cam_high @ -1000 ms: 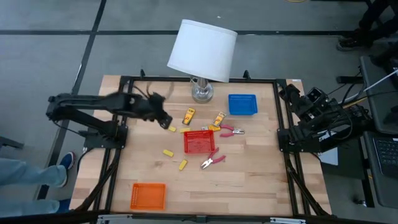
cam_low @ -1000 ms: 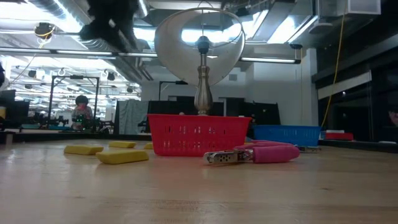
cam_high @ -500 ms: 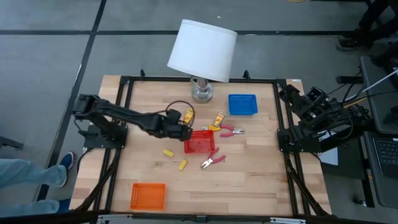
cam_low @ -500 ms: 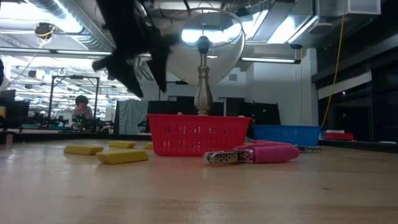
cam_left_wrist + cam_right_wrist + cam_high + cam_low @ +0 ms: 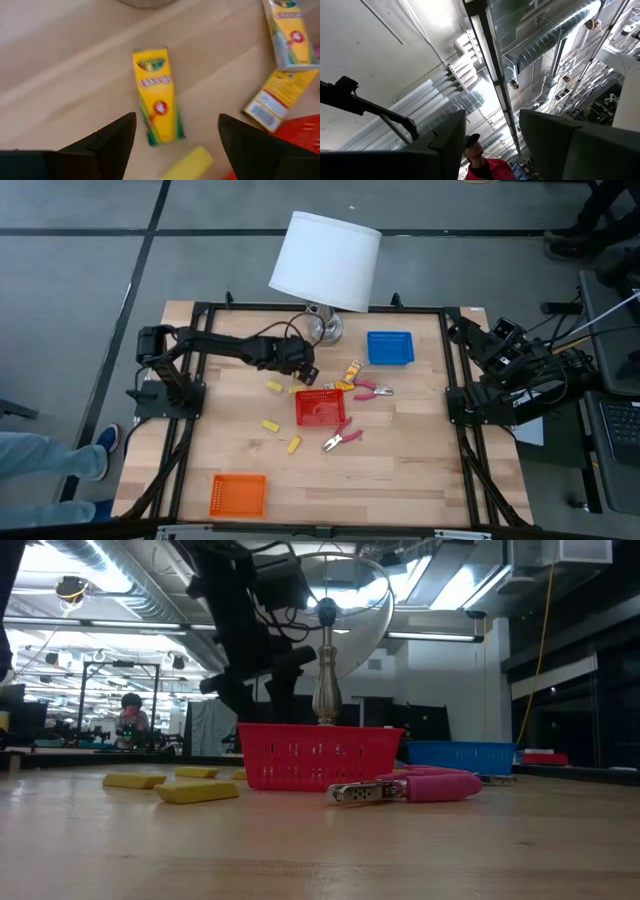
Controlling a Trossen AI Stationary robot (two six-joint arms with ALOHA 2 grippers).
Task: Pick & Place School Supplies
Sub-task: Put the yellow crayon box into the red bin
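Note:
My left gripper (image 5: 303, 370) hangs open over an orange-yellow crayon box (image 5: 157, 102) that lies flat on the table near the lamp base. Its fingers stand on either side of the box, above it and not touching. A pale yellow block (image 5: 187, 162) lies just beside that box. Two more crayon boxes (image 5: 280, 65) lie farther right, by the red tray (image 5: 320, 408). More yellow blocks (image 5: 270, 425) and two pink-handled tools (image 5: 340, 438) lie around the tray. My right gripper (image 5: 478, 338) waits open at the table's right edge, pointing up at the ceiling.
The lamp (image 5: 325, 260) stands at the far middle, its silver base (image 5: 322, 328) close behind my left gripper. A blue tray (image 5: 390, 347) sits at the far right and an orange tray (image 5: 238, 495) at the near left. A person shows in the room behind.
My left gripper has swung from the left part of the table toward the right, past the red tray's left side, then toward the far edge, and now stands over the crayon box. It has come lower, and its fingers have opened on the way.

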